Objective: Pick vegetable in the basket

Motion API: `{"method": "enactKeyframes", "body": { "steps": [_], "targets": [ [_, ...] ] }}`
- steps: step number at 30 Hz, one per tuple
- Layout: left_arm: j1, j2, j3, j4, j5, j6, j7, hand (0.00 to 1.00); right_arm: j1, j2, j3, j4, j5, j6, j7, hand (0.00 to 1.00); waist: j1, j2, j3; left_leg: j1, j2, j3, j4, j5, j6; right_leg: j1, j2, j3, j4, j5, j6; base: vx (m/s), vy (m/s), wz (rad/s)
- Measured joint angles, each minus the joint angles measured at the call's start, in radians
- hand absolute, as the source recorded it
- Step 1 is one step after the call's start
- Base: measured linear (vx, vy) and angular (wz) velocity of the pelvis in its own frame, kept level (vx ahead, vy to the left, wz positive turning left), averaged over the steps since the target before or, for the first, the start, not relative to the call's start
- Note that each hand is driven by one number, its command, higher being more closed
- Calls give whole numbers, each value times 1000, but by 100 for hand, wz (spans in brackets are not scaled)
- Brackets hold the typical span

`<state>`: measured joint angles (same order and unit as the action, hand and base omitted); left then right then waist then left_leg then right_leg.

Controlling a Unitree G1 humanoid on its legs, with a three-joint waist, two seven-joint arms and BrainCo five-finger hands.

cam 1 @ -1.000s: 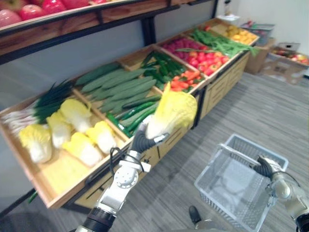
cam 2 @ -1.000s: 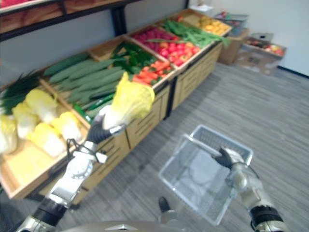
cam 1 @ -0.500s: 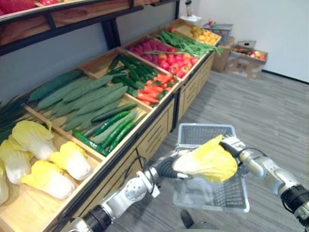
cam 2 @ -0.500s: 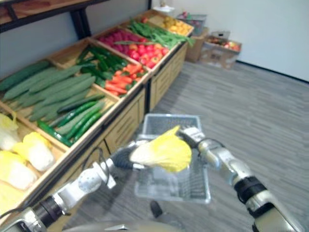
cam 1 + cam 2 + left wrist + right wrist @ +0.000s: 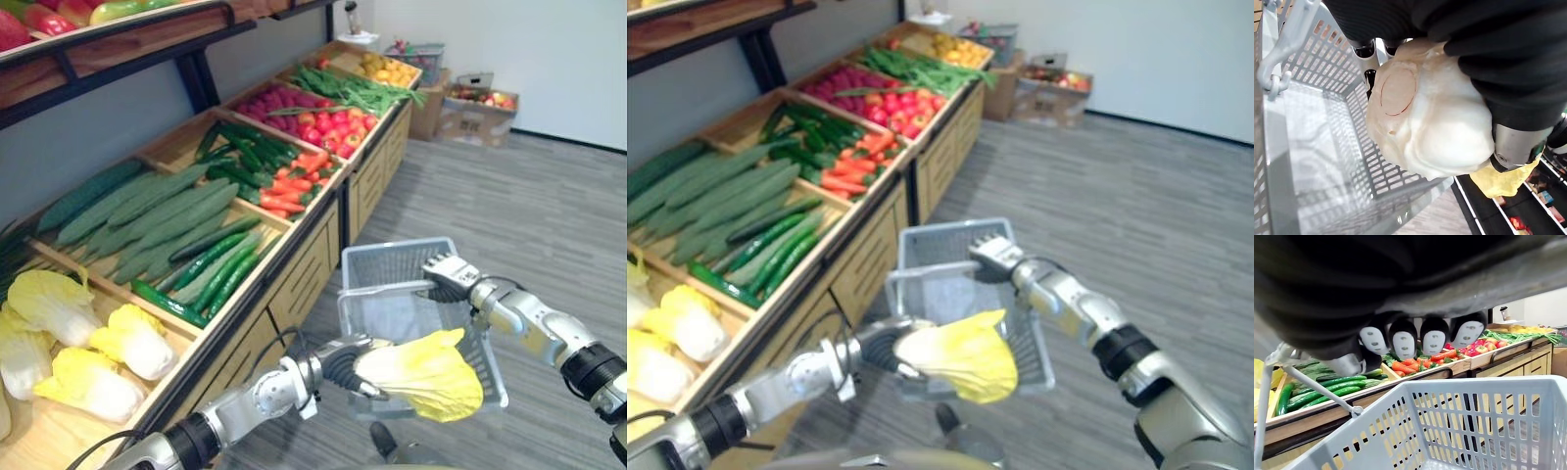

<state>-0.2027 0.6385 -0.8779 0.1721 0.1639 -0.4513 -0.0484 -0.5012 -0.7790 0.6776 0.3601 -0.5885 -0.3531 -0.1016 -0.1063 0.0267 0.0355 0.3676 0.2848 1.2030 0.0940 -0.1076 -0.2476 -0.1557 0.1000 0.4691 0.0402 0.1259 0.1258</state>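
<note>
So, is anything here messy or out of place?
Nothing stands out. The crates look tidy. The left hand holds a cabbage at the near rim of the basket, not yet inside it. The right hand grips the basket's handle.

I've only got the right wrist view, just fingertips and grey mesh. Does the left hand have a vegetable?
Observer: Yes. The left hand holds a napa cabbage, fingers curled round its white base.
Operator: Is it in the basket?
Observer: Not set down. It hangs over the near side of the basket.
Operator: Anything else lying in there?
Observer: No. The left wrist view shows bare mesh floor under the cabbage.
</note>
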Motion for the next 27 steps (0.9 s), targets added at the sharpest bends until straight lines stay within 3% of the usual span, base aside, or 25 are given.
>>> {"method": "enactKeyframes", "body": {
  "steps": [9,13,18,27],
  "targets": [
    [-47,-1,-39,95,105,-18,-35,100,-17,-29,0,0,0,0,7,100,-7,16,15,-1,21,20,21,-2,-2,-17,15,-10,12,5,-6,-43,-14,-5],
    [-47,-30,-18,151,180,-16,-33,100,-21,-29,0,-14,0,0,23,100,-14,11,18,-13,23,15,20,-7,-11,-16,9,-20,5,-1,-3,-46,8,9],
    [-49,-127,71,249,292,43,7,100,-25,-25,0,-55,0,0,38,100,-17,11,18,-13,23,12,17,-8,-10,-13,5,-27,2,4,-9,-20,23,5],
    [-49,-284,226,327,362,130,85,100,-1,13,-51,-92,1,11,67,100,-7,6,22,-15,23,14,16,-9,-9,-13,5,-29,9,2,-10,-56,-15,1]
  ]
}}
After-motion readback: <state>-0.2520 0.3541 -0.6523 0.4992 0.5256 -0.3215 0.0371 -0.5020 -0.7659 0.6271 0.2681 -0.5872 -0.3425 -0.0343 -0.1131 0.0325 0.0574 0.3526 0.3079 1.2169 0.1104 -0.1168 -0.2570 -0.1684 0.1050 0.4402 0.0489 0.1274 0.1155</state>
